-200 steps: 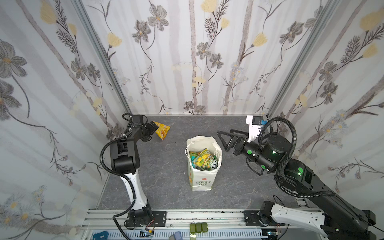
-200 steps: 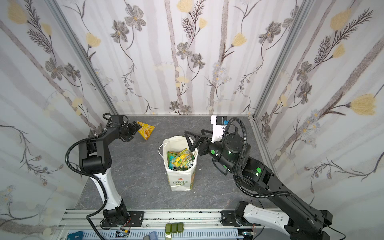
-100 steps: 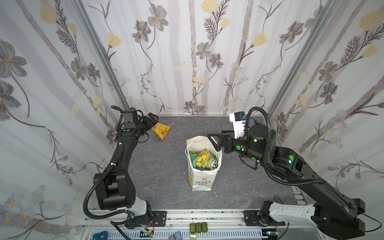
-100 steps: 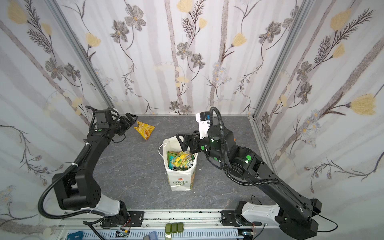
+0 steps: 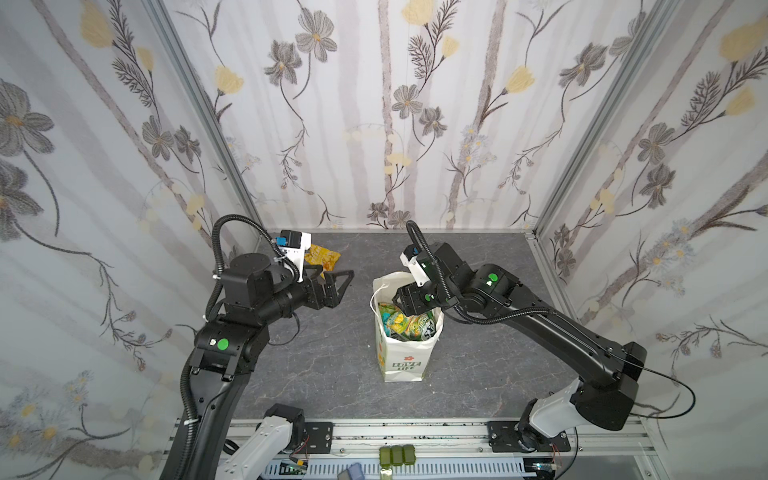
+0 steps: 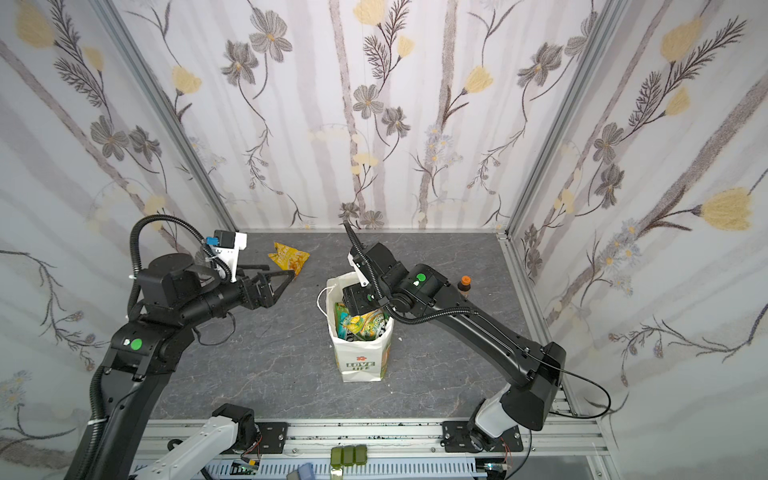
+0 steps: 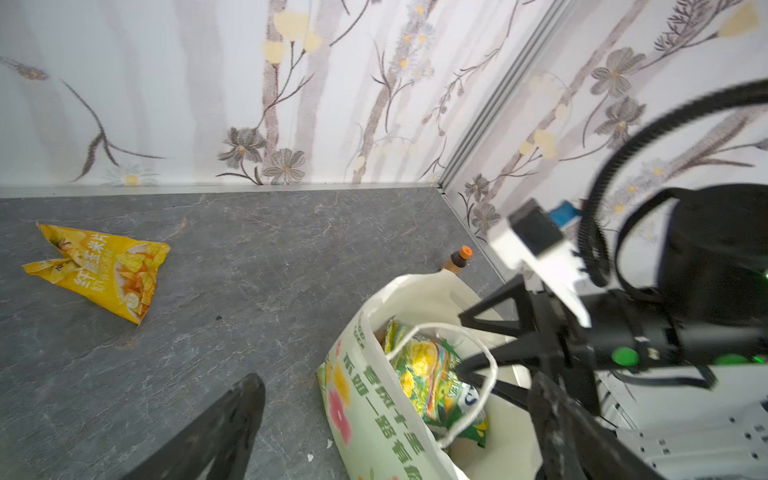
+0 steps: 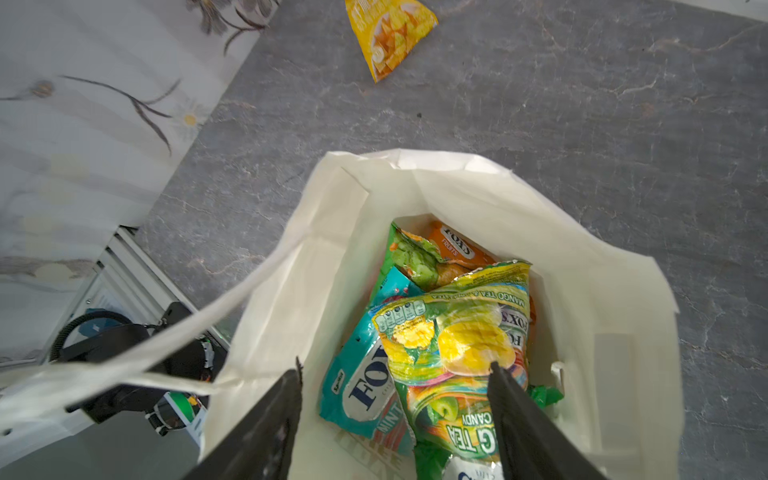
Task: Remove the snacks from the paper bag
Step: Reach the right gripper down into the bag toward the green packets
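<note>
grey tabletop (image 5: 324, 353) holds paper bag (image 5: 401, 361), yellow packet (image 6: 288, 255) at its 11 o'clock. right gripper (image 8: 395, 368) inside bag, jaws spread over snacks (image 8: 457, 345). left gripper (image 5: 336, 274) at 10 o'clock, jaws spread.

Bright, even white light fills the scene in both top views, leaving only faint, soft shadows on the grey table (image 5: 332, 374). In the right wrist view, glare glints off the glossy snacks (image 8: 469, 345), and the wall (image 8: 83, 124) at the upper left is soft. In the left wrist view, the right arm (image 7: 706, 270) at the right of the frame is smeared with blur.
</note>
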